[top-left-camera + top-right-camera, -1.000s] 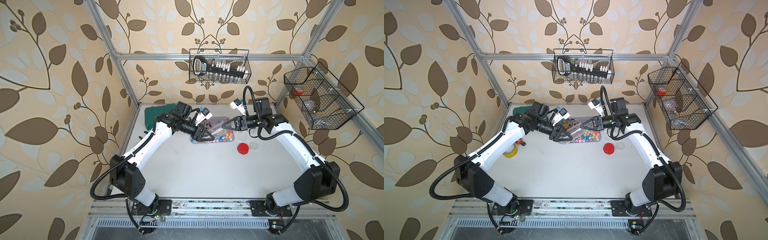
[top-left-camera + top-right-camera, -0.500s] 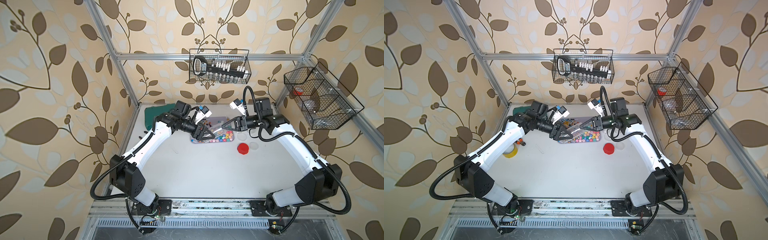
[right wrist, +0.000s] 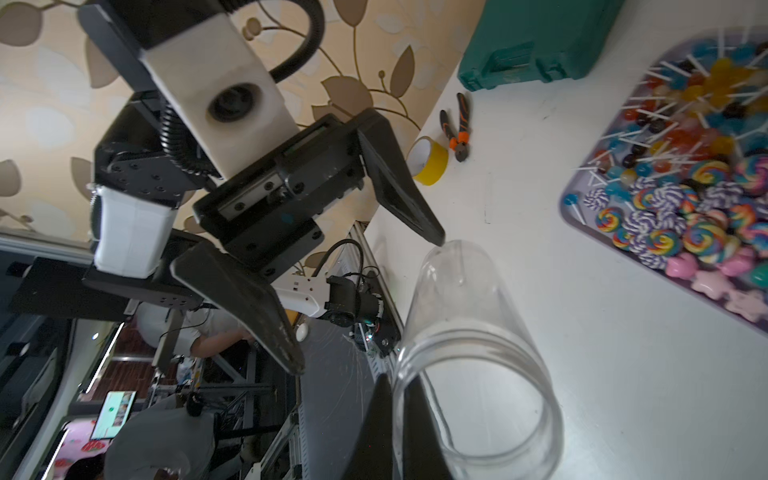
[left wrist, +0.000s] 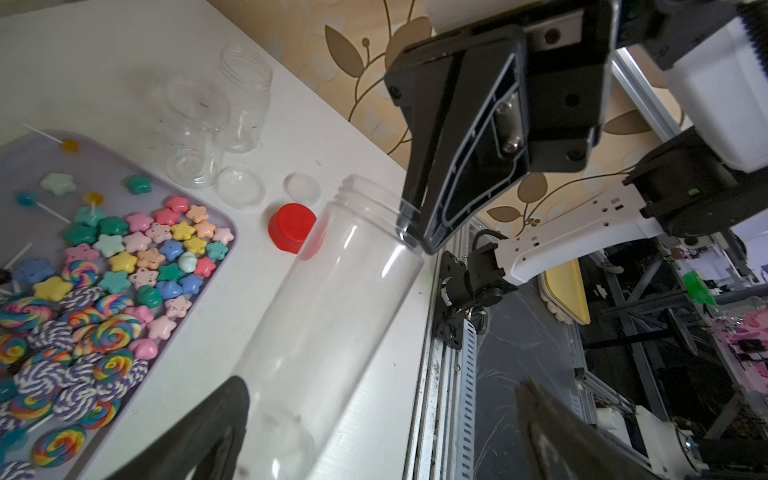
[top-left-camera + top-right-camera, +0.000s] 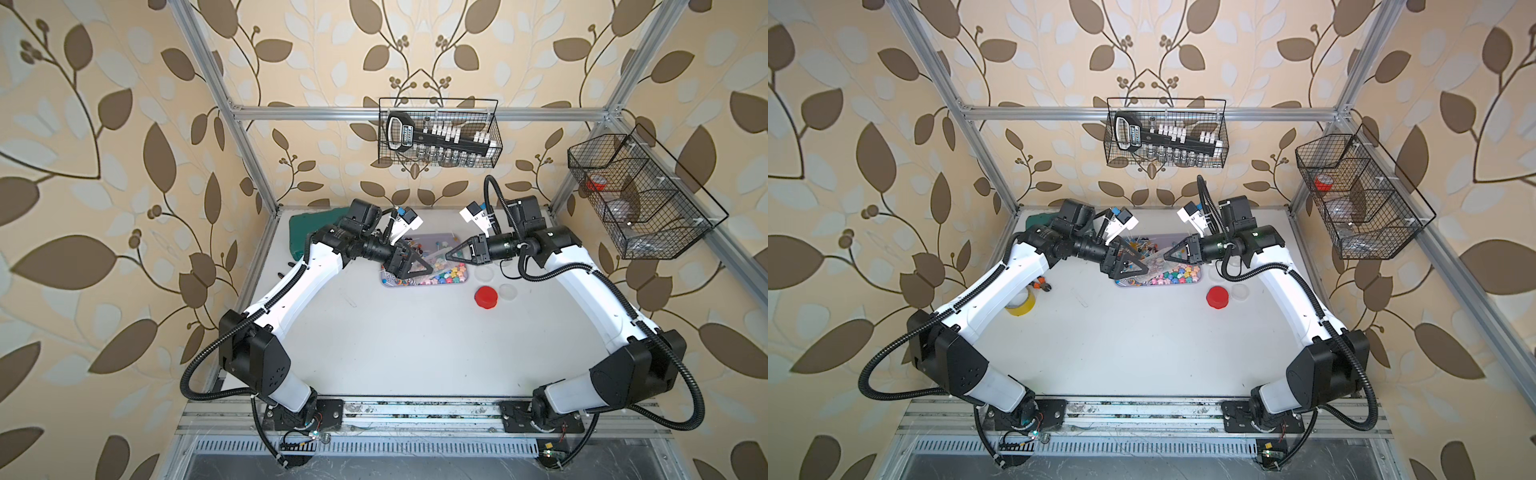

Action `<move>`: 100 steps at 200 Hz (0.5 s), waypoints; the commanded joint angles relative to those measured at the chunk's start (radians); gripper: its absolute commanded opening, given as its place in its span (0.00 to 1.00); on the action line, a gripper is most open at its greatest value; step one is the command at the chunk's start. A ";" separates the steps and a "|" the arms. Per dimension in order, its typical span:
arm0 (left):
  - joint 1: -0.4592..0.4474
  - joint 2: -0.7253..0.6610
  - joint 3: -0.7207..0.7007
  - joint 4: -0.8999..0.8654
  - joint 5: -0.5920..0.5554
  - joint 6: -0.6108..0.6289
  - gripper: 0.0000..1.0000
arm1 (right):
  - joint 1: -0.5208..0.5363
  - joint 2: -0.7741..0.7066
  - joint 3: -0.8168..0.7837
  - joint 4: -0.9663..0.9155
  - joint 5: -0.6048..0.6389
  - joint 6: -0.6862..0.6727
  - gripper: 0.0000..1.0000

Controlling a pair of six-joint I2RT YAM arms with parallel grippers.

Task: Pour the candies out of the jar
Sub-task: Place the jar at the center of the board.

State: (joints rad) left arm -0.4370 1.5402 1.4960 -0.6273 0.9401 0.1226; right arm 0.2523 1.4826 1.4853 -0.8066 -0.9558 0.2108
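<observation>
**Surface.** White table (image 5: 395,345), lightly scuffed, inside an aluminium frame (image 5: 415,112). Beige wallpaper (image 5: 124,166) with brown leaves on every side.

**Back wall.** Wire basket (image 5: 438,135) hung from the frame, holding a long black item and a row of small vials.

**Right wall.** Second wire basket (image 5: 640,195), divided into compartments, something red in the far one.

**Far left corner.** Green case (image 5: 307,232), closed. Towards the left edge, yellow tape roll (image 5: 1020,302) and orange-handled pliers (image 3: 457,129), just beside each other.

**Middle, far half.** Lilac tray (image 4: 230,224), flat on the table, loaded with the candies (image 4: 124,270). Pastel stars at the end nearest the lids, rainbow and purple swirls next to them, stick lollipops heaped at the other end.

**Right of the tray.** Red lid (image 5: 486,298), two clear lids (image 4: 241,187), and two small jars (image 4: 195,129), upright, empty and close together.

**Jar** (image 4: 332,299). Tall, clear, uncapped, empty. Held off the table on a slant between the two arms, over the tray in both top views.

**Right gripper** (image 4: 419,241). Closed tight on the wall of the threaded mouth, one finger inside and one outside.

**Left gripper** (image 3: 365,303). Spread wide around the closed end of the jar, gripping nothing. One fingertip at the edge of the base, contact not clear. The other finger well apart.
</observation>
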 commanded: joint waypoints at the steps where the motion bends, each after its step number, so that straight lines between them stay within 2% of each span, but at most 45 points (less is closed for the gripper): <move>1: 0.020 -0.091 -0.023 0.087 -0.115 -0.045 0.99 | 0.000 0.011 0.078 -0.179 0.270 -0.079 0.00; 29: 0.026 -0.180 -0.060 0.117 -0.262 -0.063 0.99 | -0.001 0.022 0.122 -0.277 0.448 -0.076 0.00; 69: 0.026 -0.266 -0.087 0.097 -0.509 -0.113 0.99 | 0.004 0.055 0.135 -0.361 0.591 -0.081 0.00; 100: 0.026 -0.372 -0.181 0.127 -0.709 -0.126 0.99 | 0.016 0.097 0.138 -0.414 0.655 -0.092 0.00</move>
State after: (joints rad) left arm -0.4171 1.2514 1.3796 -0.5407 0.4507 0.0246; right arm 0.2539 1.5475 1.5990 -1.1316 -0.4042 0.1474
